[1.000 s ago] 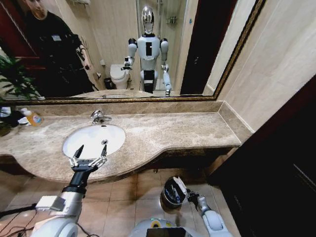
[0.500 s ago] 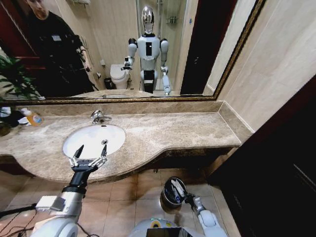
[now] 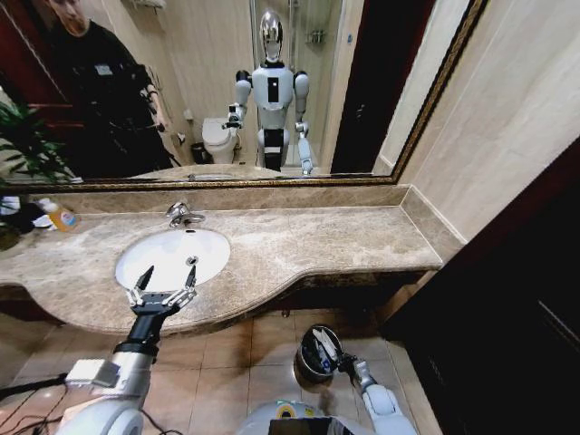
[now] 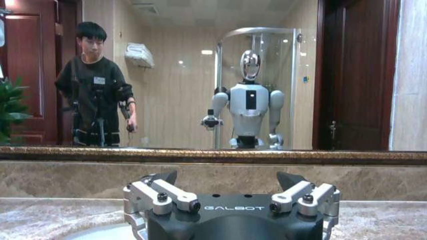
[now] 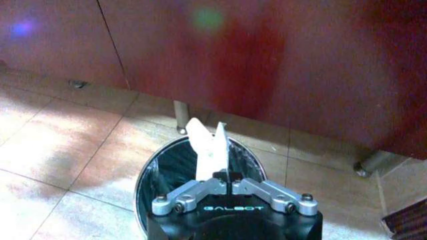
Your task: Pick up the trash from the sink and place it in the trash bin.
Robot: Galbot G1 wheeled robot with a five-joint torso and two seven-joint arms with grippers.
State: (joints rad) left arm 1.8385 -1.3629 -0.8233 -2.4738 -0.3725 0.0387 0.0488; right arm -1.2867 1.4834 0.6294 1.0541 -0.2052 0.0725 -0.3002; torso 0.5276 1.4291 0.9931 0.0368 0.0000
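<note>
The white oval sink (image 3: 172, 256) sits in the beige marble countertop (image 3: 317, 240). My left gripper (image 3: 165, 279) hovers open over the basin's front rim, and in the left wrist view the left gripper (image 4: 227, 179) holds nothing between its spread fingers. On the floor below the counter stands the round black trash bin (image 3: 317, 353) with its shiny rim (image 5: 141, 177). My right gripper (image 5: 224, 176) hangs right above the bin's mouth, shut on a piece of trash, a flat white packet (image 5: 208, 145) that sticks out over the opening. In the head view the right gripper (image 3: 343, 362) is at the bin's rim.
A chrome faucet (image 3: 181, 215) stands behind the basin. An orange-liquid bottle (image 3: 61, 216) and a green plant (image 3: 27, 145) are at the counter's far left. A dark wooden panel (image 3: 507, 317) closes the right side. Tiled floor (image 5: 60, 145) surrounds the bin.
My right gripper has sunk a little with the white packet, closer to the bin's mouth. The left arm has stayed still.
</note>
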